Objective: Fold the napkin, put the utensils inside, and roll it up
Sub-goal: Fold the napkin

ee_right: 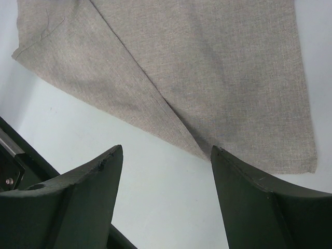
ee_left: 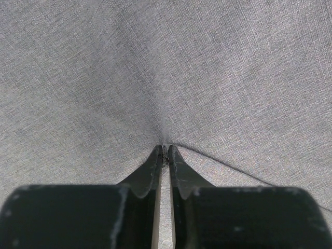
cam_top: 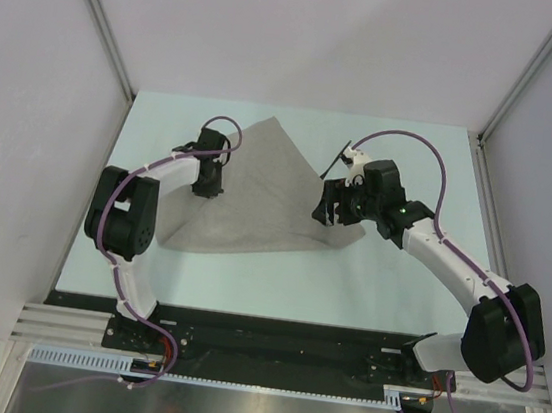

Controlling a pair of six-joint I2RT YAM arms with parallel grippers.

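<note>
Pale table holds the napkin, its tip pointing away and its long edge running left to right. Left gripper pinches the cloth. Right gripper gapes above the near edge.

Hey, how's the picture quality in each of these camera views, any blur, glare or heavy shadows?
Top view: even soft light, no glare, napkin sharp. Left wrist view: weave crisp, the left gripper blurry toward the bottom edge, a shaded pucker at its tips. Right wrist view: napkin in focus, the right gripper dark and soft-edged.
</note>
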